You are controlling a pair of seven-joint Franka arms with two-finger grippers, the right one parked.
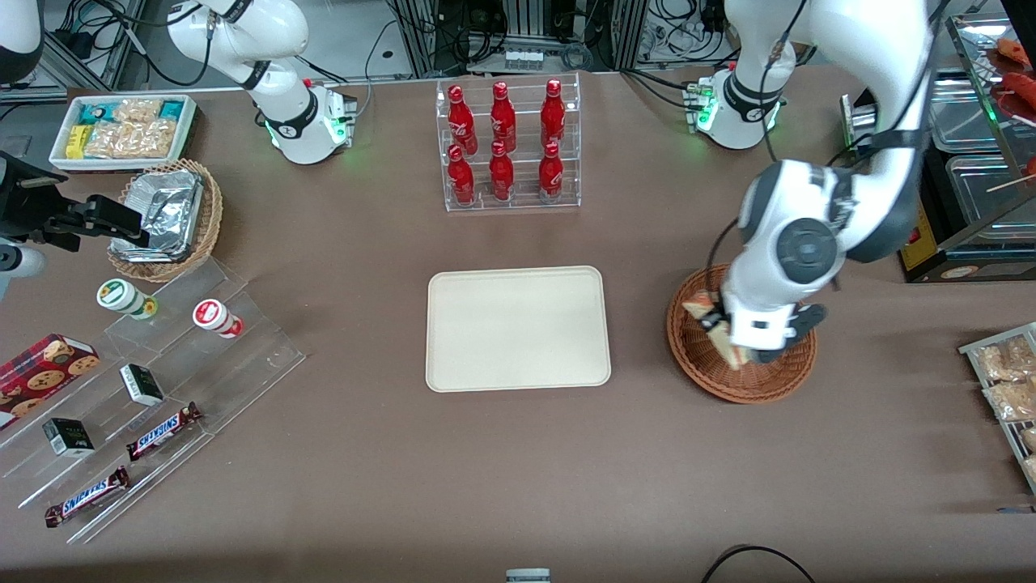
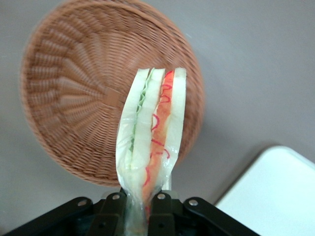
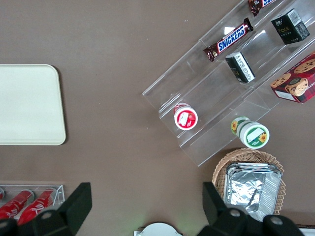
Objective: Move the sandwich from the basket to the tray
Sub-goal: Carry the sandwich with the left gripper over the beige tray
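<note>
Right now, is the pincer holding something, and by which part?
Yes. The pincer holds the sandwich by one narrow end, above the basket.

The desk (image 1: 518, 453) is lit evenly and brightly from overhead, and only soft, short shadows are cast. Glare is seen on the foil packs (image 1: 166, 212) and red bottles (image 1: 503, 146). In the left wrist view the basket (image 2: 74, 98) is slightly blurred, while the sandwich (image 2: 152, 132) held above it in the claw (image 2: 140, 209) is sharper.
</note>
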